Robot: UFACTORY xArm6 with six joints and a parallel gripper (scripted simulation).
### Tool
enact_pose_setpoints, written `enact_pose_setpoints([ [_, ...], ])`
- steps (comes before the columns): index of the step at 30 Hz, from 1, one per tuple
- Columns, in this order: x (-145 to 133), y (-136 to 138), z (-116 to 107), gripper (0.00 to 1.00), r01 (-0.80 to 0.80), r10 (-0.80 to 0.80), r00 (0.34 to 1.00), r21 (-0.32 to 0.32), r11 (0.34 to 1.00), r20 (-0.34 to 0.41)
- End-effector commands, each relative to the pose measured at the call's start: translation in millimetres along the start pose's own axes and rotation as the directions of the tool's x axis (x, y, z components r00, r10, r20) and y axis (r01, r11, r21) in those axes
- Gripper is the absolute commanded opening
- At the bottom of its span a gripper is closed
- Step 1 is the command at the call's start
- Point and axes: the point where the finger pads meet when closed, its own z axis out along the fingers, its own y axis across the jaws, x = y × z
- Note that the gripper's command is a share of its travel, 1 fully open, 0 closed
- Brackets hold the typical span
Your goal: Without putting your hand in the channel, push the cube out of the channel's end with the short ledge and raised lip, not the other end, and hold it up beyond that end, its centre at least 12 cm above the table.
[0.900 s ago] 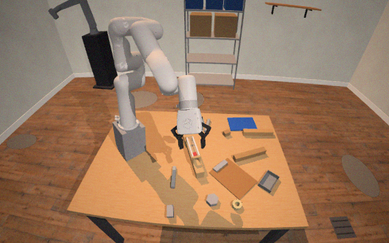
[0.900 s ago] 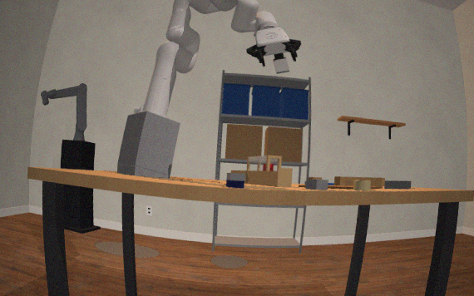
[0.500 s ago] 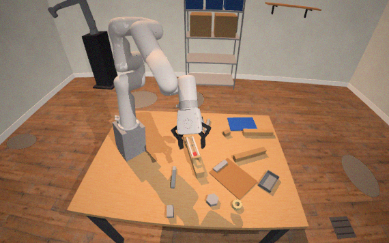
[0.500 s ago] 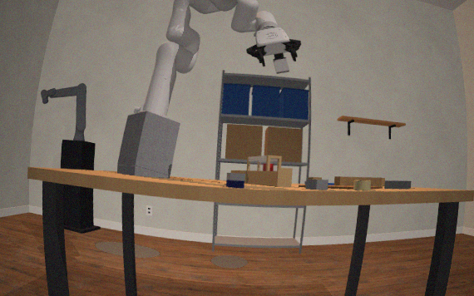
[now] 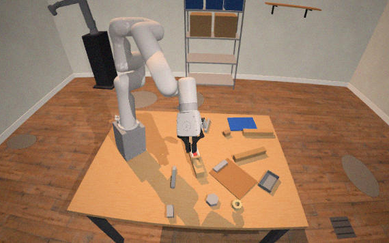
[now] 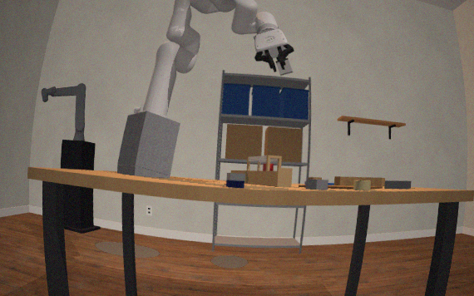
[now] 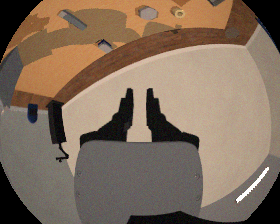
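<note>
Your pincer (image 6: 277,58) hangs high above the tabletop (image 5: 122,191), its fingers drawn nearly together on nothing. The red cube (image 5: 194,154) sits in the wooden channel (image 5: 199,166). Descending like this, you risk reaching into the channel or pushing the cube out the wrong end. Pick a tool: the grey bar (image 5: 173,177) lies just beside; the board (image 5: 235,177) crowds the channel.
</note>
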Motion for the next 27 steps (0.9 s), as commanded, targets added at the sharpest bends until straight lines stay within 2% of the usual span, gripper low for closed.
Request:
enact_pose_setpoints([
  [1, 20, -18, 18, 0.0, -0.258, 0.262, 0.964, 0.075, 0.963, -0.054],
  [5, 34, -32, 30, 0.0, -0.449, 0.462, 0.884, 0.151, 0.881, -0.067],
  [7, 34, -32, 30, 0.0, -0.449, 0.462, 0.884, 0.151, 0.881, -0.067],
  [8, 41, -39, 36, 0.0, -0.576, 0.597, 0.8, 0.206, 0.791, -0.06],
  [10, 41, -39, 36, 0.0, -0.603, 0.627, 0.777, 0.219, 0.767, -0.058],
  [11, 48, -47, 43, 0.0, -0.663, 0.692, 0.721, 0.248, 0.706, -0.042],
  [14, 55, -56, 50, 0.0, -0.76, 0.797, 0.604, 0.296, 0.578, -0.007],
  [15, 55, -56, 50, 0.0, -0.774, 0.813, 0.582, 0.304, 0.555, -0.001],
  [17, 62, -65, 56, 0.0, -0.837, 0.881, 0.472, 0.336, 0.432, 0.043],
  [18, 62, -65, 56, 0.0, -0.84, 0.884, 0.465, 0.338, 0.424, 0.045],
  [19, 69, -74, 62, 0.0, -0.876, 0.921, 0.38, 0.354, 0.329, 0.085],
  [20, 69, -74, 62, 0.0, -0.888, 0.936, 0.338, 0.362, 0.282, 0.1],
  [21, 69, -74, 62, 0.0, -0.888, 0.936, 0.338, 0.362, 0.282, 0.1],
  [22, 76, -83, 69, 0.0, -0.913, 0.959, 0.24, 0.371, 0.171, 0.148],
  [24, 76, -83, 69, 0.0, -0.913, 0.959, 0.24, 0.371, 0.171, 0.148],
  [25, 81, -93, 75, 0.0, -0.928, 0.971, 0.103, 0.373, 0.016, 0.215],
  [26, 81, -93, 75, 0.0, -0.927, 0.971, 0.073, 0.373, -0.018, 0.228],
  [27, 81, -93, 75, 0.0, -0.927, 0.971, 0.073, 0.373, -0.018, 0.228],
])
